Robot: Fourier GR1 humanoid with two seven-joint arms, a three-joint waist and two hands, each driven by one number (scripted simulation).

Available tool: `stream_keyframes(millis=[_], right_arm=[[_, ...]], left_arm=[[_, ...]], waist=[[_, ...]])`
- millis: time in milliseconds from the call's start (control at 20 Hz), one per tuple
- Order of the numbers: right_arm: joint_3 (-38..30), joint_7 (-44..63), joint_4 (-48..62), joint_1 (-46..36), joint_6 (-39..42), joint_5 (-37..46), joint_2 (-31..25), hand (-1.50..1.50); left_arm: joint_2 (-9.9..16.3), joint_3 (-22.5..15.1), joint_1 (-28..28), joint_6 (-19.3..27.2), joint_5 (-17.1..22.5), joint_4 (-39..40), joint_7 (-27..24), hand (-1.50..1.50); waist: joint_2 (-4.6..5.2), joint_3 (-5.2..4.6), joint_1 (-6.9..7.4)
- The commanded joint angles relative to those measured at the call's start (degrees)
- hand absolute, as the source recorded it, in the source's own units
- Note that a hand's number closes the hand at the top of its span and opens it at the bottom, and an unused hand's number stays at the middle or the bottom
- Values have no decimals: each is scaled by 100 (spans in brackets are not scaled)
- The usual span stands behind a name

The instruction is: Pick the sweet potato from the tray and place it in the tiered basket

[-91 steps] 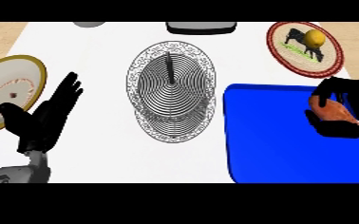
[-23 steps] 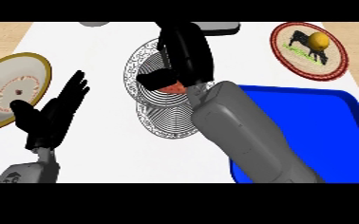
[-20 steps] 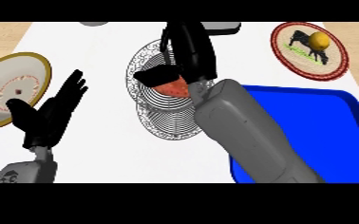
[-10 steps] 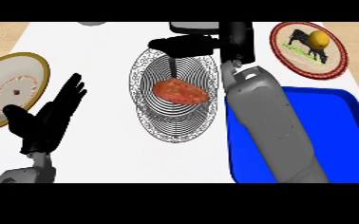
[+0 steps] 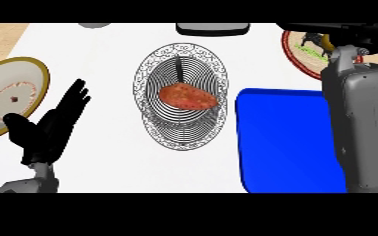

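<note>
The sweet potato (image 5: 187,96) sits in the tiered basket (image 5: 179,55), lying across the wire rings of the upper tier, just beside the centre post; nothing touches it, so the basket alone carries it. The blue tray (image 5: 284,145) to the basket's right holds nothing that shows; to my eye the placing is done, and what remains is only to bring the arm home.

The right forearm (image 5: 354,120) rises over the tray's far side toward the top right corner; the right hand (image 5: 332,29) is mostly cut off by the edge there, over the patterned plate (image 5: 299,55), so whether its fingers are curled or straight I cannot tell; it stands well apart from the basket, which reads as a hand clear of its load.

The left hand (image 5: 52,127) rests at the lower left on the bench (image 5: 103,80), fingers straight and spread, holding nothing; it stands near the cream plate (image 5: 29,72) and apart from the basket, out of the way.
</note>
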Motion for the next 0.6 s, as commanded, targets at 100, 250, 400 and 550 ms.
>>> stream_keyframes(millis=[100,250,400,550], right_arm=[[-1052,-151,70,270,838,-816,-1042,-150],[-1514,-337,92,618,1299,-1247,-1455,-150],[-1879,-698,294,992,1946,-1730,-1749,-150],[-1897,-1028,1097,621,2111,-1658,-2037,-150]], left_arm=[[147,245,38,-154,226,-124,141,0],[-46,-46,109,28,34,-501,441,0],[-253,-144,-250,254,-170,-148,323,0],[-120,-56,135,9,-10,-492,431,0]], waist=[[2,0,32],[-3,2,31],[6,3,-1],[9,0,76]])
